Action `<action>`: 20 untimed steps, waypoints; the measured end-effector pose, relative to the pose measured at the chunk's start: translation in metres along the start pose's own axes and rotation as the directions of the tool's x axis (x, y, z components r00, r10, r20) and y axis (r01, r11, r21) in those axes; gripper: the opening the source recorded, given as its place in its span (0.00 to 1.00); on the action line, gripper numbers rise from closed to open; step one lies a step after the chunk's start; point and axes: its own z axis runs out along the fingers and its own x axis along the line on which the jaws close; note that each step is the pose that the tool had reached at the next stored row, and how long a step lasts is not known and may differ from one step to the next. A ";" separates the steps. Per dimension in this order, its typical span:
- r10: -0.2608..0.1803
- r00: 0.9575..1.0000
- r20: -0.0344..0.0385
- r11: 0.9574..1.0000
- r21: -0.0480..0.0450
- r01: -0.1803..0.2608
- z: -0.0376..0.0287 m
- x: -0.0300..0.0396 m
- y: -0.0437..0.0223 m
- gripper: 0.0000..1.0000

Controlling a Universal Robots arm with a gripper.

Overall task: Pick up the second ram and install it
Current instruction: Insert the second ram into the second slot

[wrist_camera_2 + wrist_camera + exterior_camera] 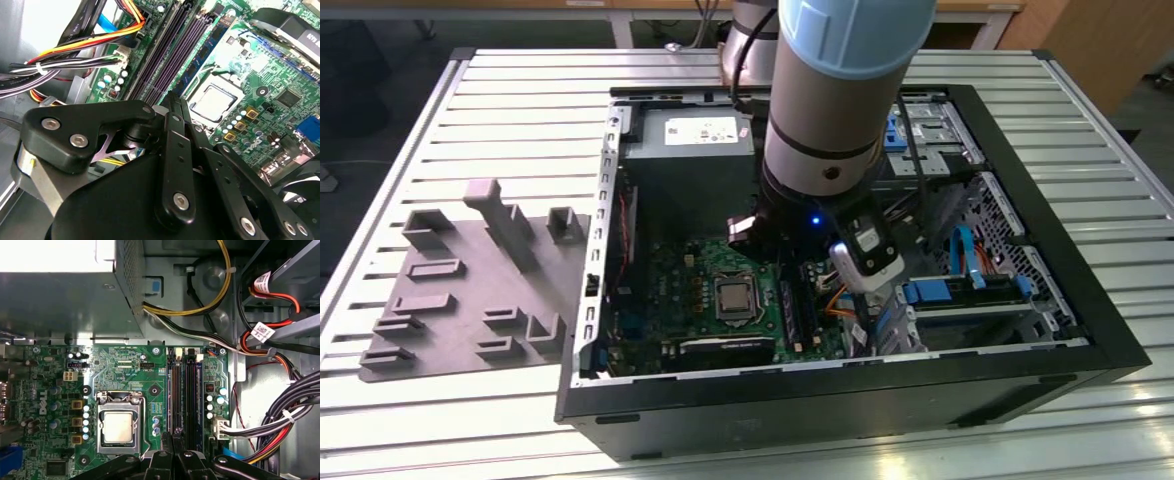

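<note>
Black hand [175, 104], fingers [173, 145] pressed together, at one end of blue-green ram [207, 47], seated on green motherboard [270, 62]

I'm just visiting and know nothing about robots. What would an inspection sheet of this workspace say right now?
Surface: ribbed silver metal table carrying an open black computer case.
Job's things: a thin blue-green memory stick lies alongside the long black slot rails of the green motherboard; cannot tell whether it is the second one.
Clutter: grey plastic tray with upright blocks, on the exterior view's left of the case.
Grippers: black gripper hangs over the slot rails, inside the case.
Cables: yellow, red, black and white wire bundles beside the motherboard.
Surroundings: brown wooden furniture behind the table.
</note>
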 end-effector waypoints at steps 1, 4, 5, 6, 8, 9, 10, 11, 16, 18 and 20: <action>0.000 1.000 0.000 1.000 0.000 0.000 0.0002 0.0000 0.0000 0.11; 0.000 1.000 0.000 1.000 0.000 0.000 0.0009 -0.0001 -0.0001 0.11; 0.000 1.000 0.000 1.000 0.000 0.000 0.0011 -0.0001 -0.0001 0.11; 0.001 1.000 0.000 1.000 0.000 -0.001 0.0015 -0.0001 -0.0001 0.11; 0.001 1.000 0.000 1.000 0.000 -0.001 0.0019 -0.0001 -0.0001 0.11; 0.001 1.000 0.000 1.000 0.000 -0.001 0.0022 -0.0002 -0.0001 0.11; 0.001 1.000 0.000 1.000 0.000 -0.001 0.0024 -0.0003 -0.0002 0.11; 0.001 1.000 0.000 1.000 0.000 -0.001 0.0026 -0.0003 -0.0002 0.11; 0.001 1.000 0.000 1.000 0.000 -0.001 0.0030 -0.0008 -0.0002 0.11; 0.001 1.000 0.000 1.000 0.000 -0.001 0.0031 -0.0016 -0.0002 0.11; 0.001 1.000 0.000 1.000 0.000 -0.001 0.0032 -0.0023 -0.0002 0.11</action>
